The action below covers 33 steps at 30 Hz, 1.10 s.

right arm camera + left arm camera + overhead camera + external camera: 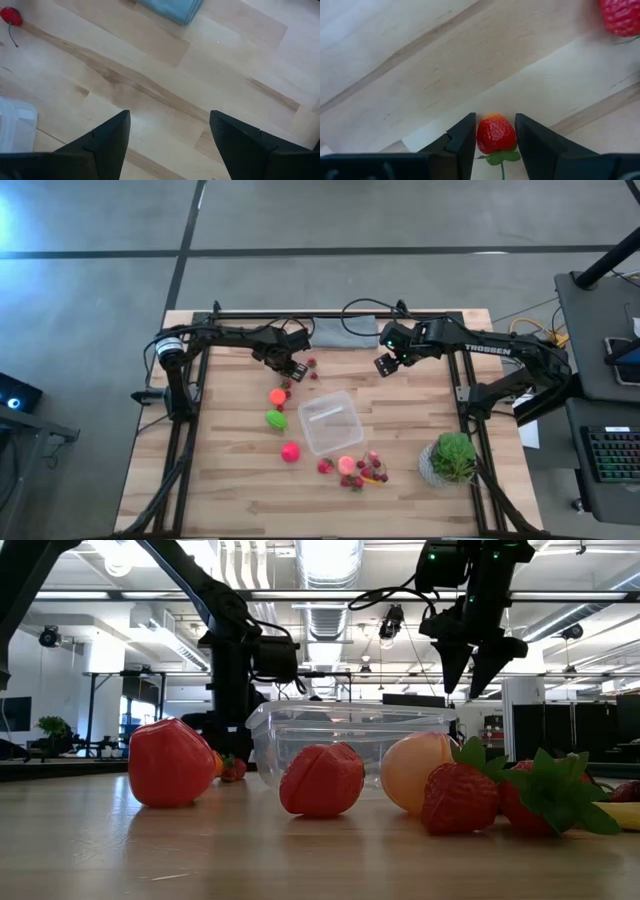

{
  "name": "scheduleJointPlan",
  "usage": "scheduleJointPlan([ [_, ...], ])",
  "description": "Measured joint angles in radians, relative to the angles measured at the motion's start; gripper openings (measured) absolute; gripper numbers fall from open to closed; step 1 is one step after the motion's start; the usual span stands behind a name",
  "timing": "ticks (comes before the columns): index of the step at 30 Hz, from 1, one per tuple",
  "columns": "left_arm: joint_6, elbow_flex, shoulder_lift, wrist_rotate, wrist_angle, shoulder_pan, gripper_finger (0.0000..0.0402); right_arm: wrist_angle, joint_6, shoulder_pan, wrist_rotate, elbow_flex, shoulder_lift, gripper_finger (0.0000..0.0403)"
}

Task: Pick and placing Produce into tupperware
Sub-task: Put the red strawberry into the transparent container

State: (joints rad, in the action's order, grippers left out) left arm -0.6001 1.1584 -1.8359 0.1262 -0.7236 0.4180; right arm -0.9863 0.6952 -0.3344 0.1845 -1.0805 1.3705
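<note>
nearest the front edge of the tabletop [230,500], a cluster of small fruit sits just beside the front corner of the clear box [329,421]: a peach ball [346,465], a red ball [325,466] and several strawberries [362,476], with a potted plant [453,458] off to their right near the tabletop's right edge. the front left stretch of wood is bare and open. a pink ball [290,451] lies just left of the box's front corner, then a green ball [275,419] and an orange ball [277,395] in a line going back, each apart from the box wall. the box itself stands in the middle, with free wood on its right side.

farther back, the left tool [294,372] is low over the tabletop with its fingers [462,142] set either side of a small strawberry [495,135], close to it; whether they press it i cannot tell. another strawberry [621,17] lies a little beyond. the right tool [386,365] hangs above bare wood behind the box, its fingers [107,137] spread wide and holding nothing. a folded grey-blue cloth [345,332] lies at the back edge, between the two arms.
</note>
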Motion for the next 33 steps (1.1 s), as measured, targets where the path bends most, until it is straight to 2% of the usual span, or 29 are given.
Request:
scheduleJointPlan([
  [6, 0.038, 0.000, 0.000, 0.035, 0.010, -0.010, 0.0133, 0.000, -0.011, 0.000, 0.000, 0.000, 0.000, 0.0265],
  [16, 0.059, 0.000, 0.000, 0.034, -0.002, -0.011, 0.0225, 0.003, -0.025, 0.000, 0.001, 0.000, 0.000, 0.0265],
  [19, 0.058, 0.000, 0.000, 0.022, -0.003, -0.011, 0.0240, 0.003, -0.027, 0.000, 0.001, 0.000, 0.000, 0.0265],
  [24, 0.057, 0.001, 0.000, 0.016, -0.003, -0.012, 0.0229, 0.003, -0.050, 0.000, 0.001, 0.000, 0.000, 0.0265],
  [33, 0.056, 0.005, 0.000, 0.015, -0.051, -0.012, 0.0160, 0.004, -0.053, 0.000, 0.001, 0.000, 0.000, 0.0265],
])
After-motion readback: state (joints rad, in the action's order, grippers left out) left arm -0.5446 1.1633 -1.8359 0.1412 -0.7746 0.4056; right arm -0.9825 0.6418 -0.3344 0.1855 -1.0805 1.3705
